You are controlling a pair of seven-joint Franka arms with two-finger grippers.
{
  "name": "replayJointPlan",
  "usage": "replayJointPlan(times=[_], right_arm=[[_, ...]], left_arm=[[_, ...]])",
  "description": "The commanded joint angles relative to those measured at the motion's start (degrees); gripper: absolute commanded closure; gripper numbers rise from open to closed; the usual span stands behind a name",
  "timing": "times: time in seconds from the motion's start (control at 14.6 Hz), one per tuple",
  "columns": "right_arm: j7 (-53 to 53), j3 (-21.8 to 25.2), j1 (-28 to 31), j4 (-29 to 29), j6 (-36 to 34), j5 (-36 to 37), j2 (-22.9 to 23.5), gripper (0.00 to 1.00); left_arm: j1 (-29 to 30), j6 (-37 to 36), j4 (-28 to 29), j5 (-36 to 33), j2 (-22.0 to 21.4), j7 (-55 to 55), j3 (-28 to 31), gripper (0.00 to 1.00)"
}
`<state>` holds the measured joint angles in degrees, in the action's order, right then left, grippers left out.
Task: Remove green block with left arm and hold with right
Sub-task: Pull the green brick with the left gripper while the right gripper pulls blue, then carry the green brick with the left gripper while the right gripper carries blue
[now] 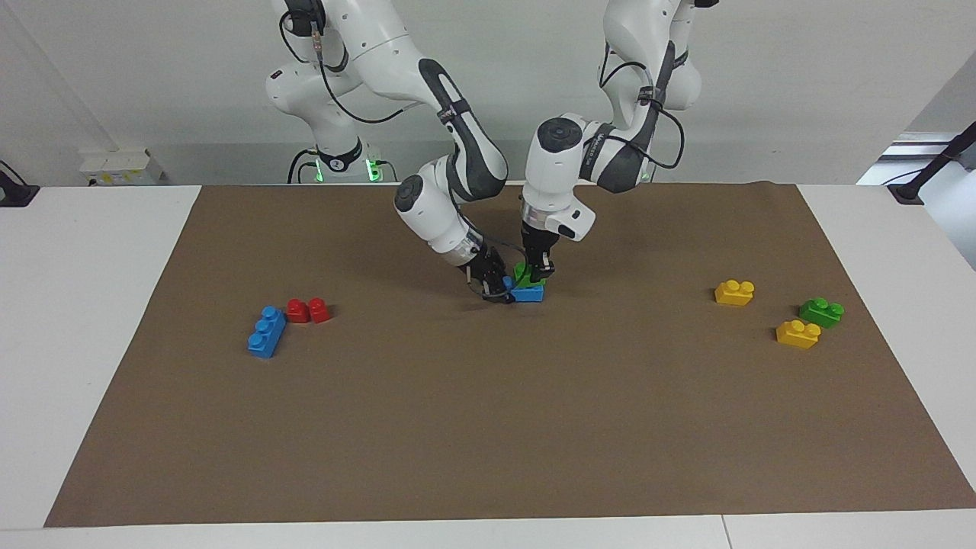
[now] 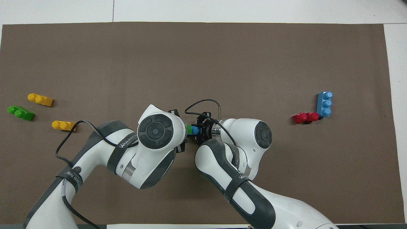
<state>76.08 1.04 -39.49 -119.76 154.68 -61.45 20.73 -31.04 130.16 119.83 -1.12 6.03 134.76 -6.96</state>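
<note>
- Green block sits stud-locked on top of a blue brick at the middle of the brown mat, near the robots' edge. In the overhead view only a sliver of green shows, about 9 o'clock from the blue stud.
- Left gripper comes down nearly vertical from 12 o'clock onto the green block; jaws closed on it. Wrist upright, elbow folded high. Reads as a straight upward pull to break the stud joint.
- Right gripper comes in slanted from about 10 o'clock in the facing view, low to the mat, jaws closed on the blue brick's end. Likely pinning the base down so only the green piece lifts.
- Forearms crowd together over the stack; clearance between the wrists looks tight.
- Judgement: separation not yet done; the two bricks look joined.
- Spare bricks lie well apart from the work: a loose blue brick and red brick toward the right arm's end of the desk; two yellow bricks and a darker green brick toward the left arm's end.
</note>
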Motion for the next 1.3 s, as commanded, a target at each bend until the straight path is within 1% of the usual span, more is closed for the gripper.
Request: replayJointPlan(times=[0.0,0.14,0.21,0.34,0.41,0.55,0.75,0.89,1.03,1.17,1.23], right_arm=[[-0.6,-0.2,-0.2,0.1,1.1,-1.5,0.4,1.0],[-0.5,-0.1,-0.2,0.1,0.8,-1.4,0.4,1.0],[-0.6,-0.1,0.5,0.2,0.3,-1.4,-0.1,1.0],[-0.4,0.0,0.6,0.3,-0.3,-1.4,-2.0,1.0],[-0.4,0.2,1.2,0.2,-2.0,-1.3,-3.5,1.0],[-1.5,0.5,5.4,0.3,-8.3,0.5,-6.1,1.0],[-3.9,0.5,13.9,1.2,-19.0,8.9,-9.0,1.0],[-6.8,0.5,20.9,4.5,-28.2,13.7,-9.1,1.0],[-8.8,0.5,27.2,9.8,-37.2,17.5,-8.1,1.0],[-9.0,0.4,31.7,16.8,-45.0,21.4,-6.2,1.0],[-9.0,0.5,33.6,21.3,-48.8,21.5,-3.9,1.0]], left_arm=[[0.7,-3.1,0.1,-0.3,-3.8,-1.3,0.5,1.0],[2.8,-4.5,0.0,-0.3,-5.1,-1.9,0.5,1.0],[2.9,-5.2,0.0,-0.3,-5.8,-3.4,0.5,1.0],[3.6,-6.5,0.0,-0.3,-6.8,-6.3,0.7,1.0],[5.4,-7.0,-0.1,-0.3,-7.2,-7.9,0.7,1.0],[6.7,-8.4,-0.1,-0.2,-7.7,-12.0,0.7,1.0],[10.9,-9.0,-0.1,0.0,-7.8,-19.0,0.7,1.0],[13.8,-9.0,-0.1,0.2,-7.7,-24.8,0.7,1.0],[17.9,-8.9,0.0,0.4,-7.6,-31.8,0.7,1.0],[22.0,-8.7,0.8,0.5,-7.7,-38.6,0.7,1.0],[23.8,-8.8,0.8,0.6,-7.7,-41.7,0.7,1.0]])
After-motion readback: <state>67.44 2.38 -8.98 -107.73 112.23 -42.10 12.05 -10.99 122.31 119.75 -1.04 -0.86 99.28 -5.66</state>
